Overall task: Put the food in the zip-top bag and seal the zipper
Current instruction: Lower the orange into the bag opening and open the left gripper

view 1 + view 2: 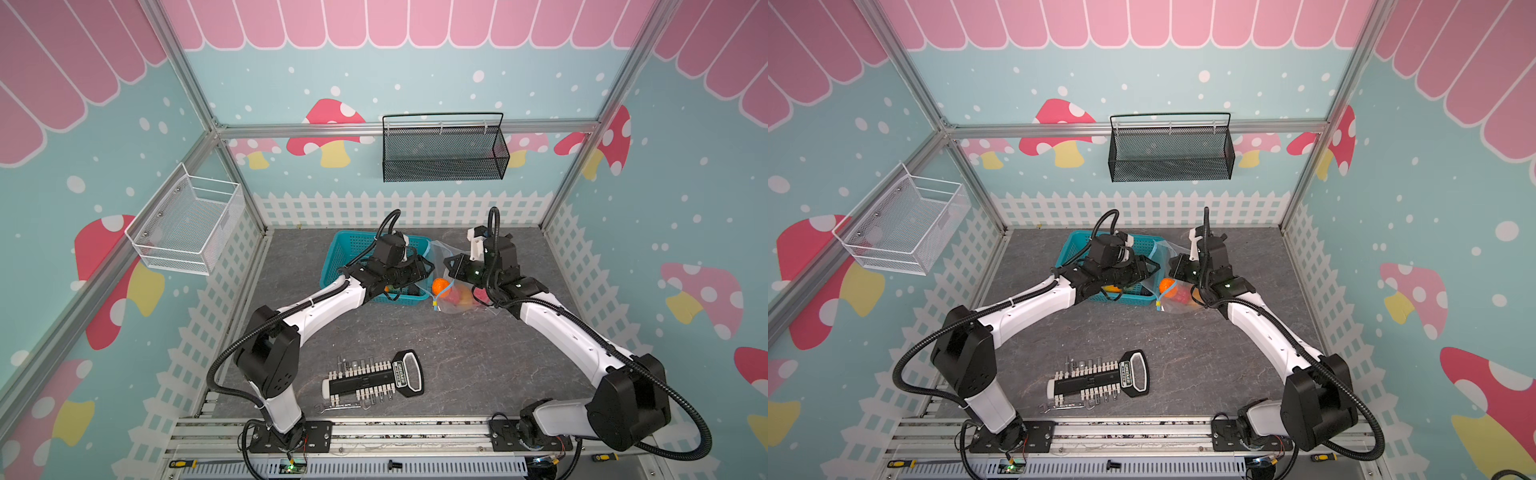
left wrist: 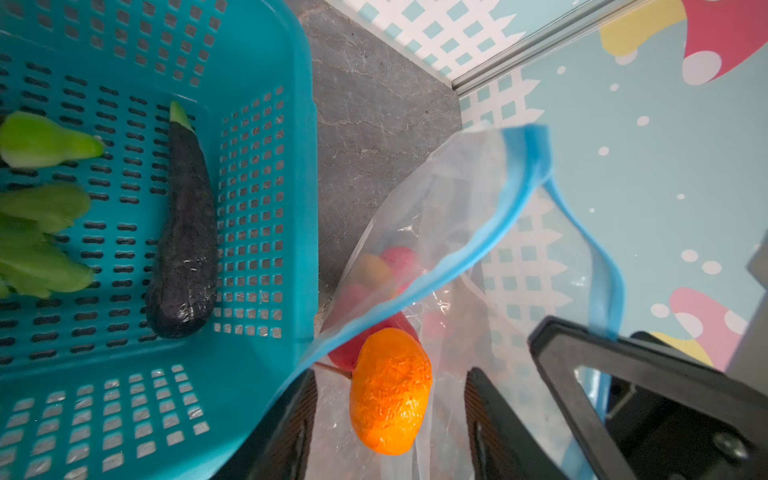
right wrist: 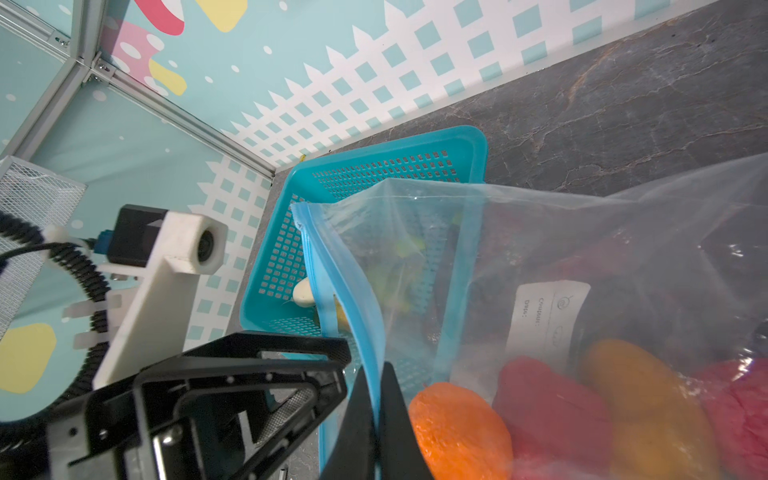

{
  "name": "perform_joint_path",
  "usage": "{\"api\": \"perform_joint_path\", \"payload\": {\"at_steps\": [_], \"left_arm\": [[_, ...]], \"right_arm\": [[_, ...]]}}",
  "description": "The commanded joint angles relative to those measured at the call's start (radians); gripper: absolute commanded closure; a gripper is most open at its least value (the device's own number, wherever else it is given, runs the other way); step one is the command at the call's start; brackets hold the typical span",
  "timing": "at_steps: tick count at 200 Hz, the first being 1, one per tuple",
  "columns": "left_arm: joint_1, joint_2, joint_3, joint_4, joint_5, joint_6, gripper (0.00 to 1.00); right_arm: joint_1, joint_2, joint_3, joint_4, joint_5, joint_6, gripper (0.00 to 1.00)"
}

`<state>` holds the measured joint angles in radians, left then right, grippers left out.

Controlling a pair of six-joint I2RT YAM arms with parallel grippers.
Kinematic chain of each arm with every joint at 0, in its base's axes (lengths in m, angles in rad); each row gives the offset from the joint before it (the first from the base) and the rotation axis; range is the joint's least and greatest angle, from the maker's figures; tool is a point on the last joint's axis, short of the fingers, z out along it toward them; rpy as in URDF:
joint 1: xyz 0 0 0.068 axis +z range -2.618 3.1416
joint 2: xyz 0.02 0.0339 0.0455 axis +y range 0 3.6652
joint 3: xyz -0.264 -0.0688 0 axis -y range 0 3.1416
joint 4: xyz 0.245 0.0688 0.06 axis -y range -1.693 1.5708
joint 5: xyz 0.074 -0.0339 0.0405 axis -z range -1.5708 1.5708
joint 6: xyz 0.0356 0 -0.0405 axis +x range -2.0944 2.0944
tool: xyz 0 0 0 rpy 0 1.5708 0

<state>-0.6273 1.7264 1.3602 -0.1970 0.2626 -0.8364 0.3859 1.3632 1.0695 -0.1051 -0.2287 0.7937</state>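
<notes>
Zip-top bag [image 1: 459, 301] lies on the grey table [image 1: 457, 365] just beside the teal basket [image 1: 349, 249]. In both top views the two arms meet over its mouth. Left gripper [image 1: 428, 272] hangs at the opening above an orange piece [image 1: 440, 286], and right gripper [image 1: 449, 270] is at the bag's raised edge. Loading is the step in hand, I'd say, with sealing not yet begun.

Left wrist view now: the jaws stand moderately apart. The orange piece [image 2: 388, 390] sits between them with a gap either side, touching neither. It looks just inside the blue zipper [image 2: 478, 257] lip. An eggplant [image 2: 187, 232] and green leaves [image 2: 41, 216] wait in the basket. Those look next, which calls for a swing back over the basket and a grasp across the eggplant's narrow width.

Right wrist view: right gripper [image 3: 376, 415] is clamped tight on the zipper [image 3: 353, 299] strip, lifting one lip so the mouth gapes. A red piece [image 3: 548, 407] and a yellow piece [image 3: 640, 399] lie inside, beneath the white label [image 3: 548, 316].
</notes>
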Motion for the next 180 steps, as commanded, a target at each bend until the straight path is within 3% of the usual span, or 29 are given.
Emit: {"api": "perform_joint_path", "payload": {"at_steps": [1,47,136,180], "left_arm": [[0.037,-0.055,-0.048,-0.022,-0.011,0.058,0.46],[0.051,-0.042,-0.073,-0.004,0.010,0.098,0.50],[0.049,-0.003,-0.091,0.053,0.074,0.071,0.83],[0.038,-0.016,-0.073,0.056,0.088,0.052,0.90]], "right_arm": [[-0.003,-0.030,0.026,-0.002,0.008,-0.011,1.00],[-0.004,-0.027,0.036,-0.005,0.006,-0.014,1.00],[-0.004,-0.023,0.049,-0.016,0.012,-0.019,1.00],[-0.004,-0.035,0.047,-0.033,0.036,-0.025,1.00]]}}
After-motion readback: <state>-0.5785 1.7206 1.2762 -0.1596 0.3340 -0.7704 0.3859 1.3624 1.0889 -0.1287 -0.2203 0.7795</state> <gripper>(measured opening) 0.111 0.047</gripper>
